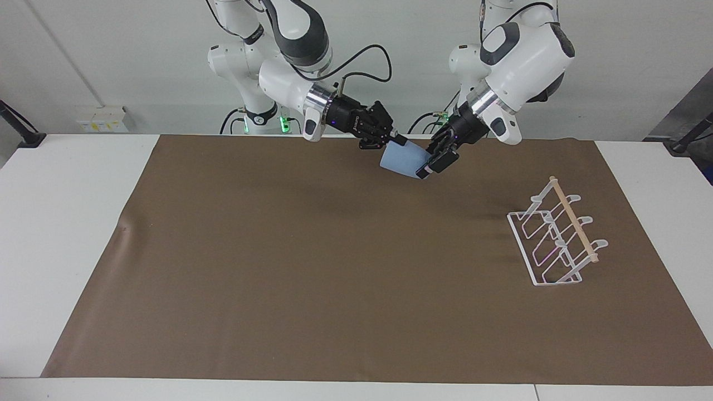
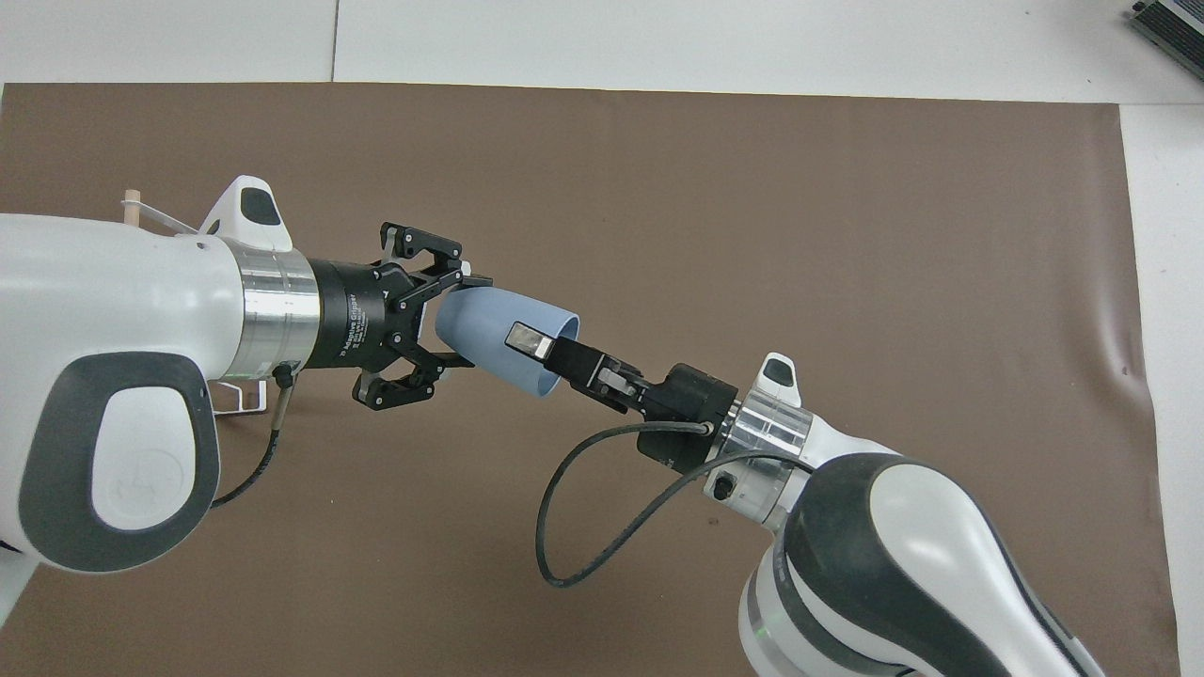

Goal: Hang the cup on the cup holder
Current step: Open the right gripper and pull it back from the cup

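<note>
The light-blue cup (image 1: 402, 160) (image 2: 499, 338) hangs tilted in the air over the mat's edge nearest the robots, held between both grippers. My left gripper (image 1: 436, 160) (image 2: 459, 320) is shut on the cup's narrow base. My right gripper (image 1: 397, 139) (image 2: 529, 343) grips the cup's rim, with one finger on the outer wall and the other hidden inside. The white wire cup holder (image 1: 557, 236) with its wooden dowel stands on the mat toward the left arm's end. In the overhead view the left arm covers all but the cup holder's dowel tip (image 2: 132, 202) and some white wire.
A brown mat (image 1: 334, 278) covers most of the white table (image 1: 67, 223). A black cable (image 2: 564, 508) loops from the right wrist. Both arms meet near the robots' edge of the mat.
</note>
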Action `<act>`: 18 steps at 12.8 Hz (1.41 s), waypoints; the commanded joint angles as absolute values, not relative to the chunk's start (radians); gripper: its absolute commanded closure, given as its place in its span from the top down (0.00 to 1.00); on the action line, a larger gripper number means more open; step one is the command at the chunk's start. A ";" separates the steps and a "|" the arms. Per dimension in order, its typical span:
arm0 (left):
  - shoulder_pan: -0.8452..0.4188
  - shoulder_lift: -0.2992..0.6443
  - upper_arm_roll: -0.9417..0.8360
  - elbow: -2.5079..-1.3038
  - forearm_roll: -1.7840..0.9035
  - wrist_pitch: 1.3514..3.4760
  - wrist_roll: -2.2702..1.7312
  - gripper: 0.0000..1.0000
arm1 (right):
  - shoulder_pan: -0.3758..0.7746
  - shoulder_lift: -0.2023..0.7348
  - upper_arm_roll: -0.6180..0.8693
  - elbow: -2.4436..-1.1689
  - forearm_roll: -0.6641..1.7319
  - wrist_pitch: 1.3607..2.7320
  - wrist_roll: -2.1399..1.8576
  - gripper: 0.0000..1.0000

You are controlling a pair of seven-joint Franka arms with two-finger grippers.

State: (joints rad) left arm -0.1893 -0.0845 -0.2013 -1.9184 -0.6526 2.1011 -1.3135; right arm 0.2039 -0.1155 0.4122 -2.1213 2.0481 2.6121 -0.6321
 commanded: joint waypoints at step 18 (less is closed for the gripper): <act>-0.071 -0.037 -0.167 -1.764 0.041 2.006 -1.203 0.00 | 0.186 -0.046 0.342 -2.014 1.141 2.662 -0.618 1.00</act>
State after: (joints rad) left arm -0.0857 -0.0704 -0.1623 -1.8278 -0.0569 2.0207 -1.2196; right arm 0.2001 -0.0880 0.3518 -2.0597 1.2814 2.6735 -0.6172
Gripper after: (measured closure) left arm 0.291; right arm 0.000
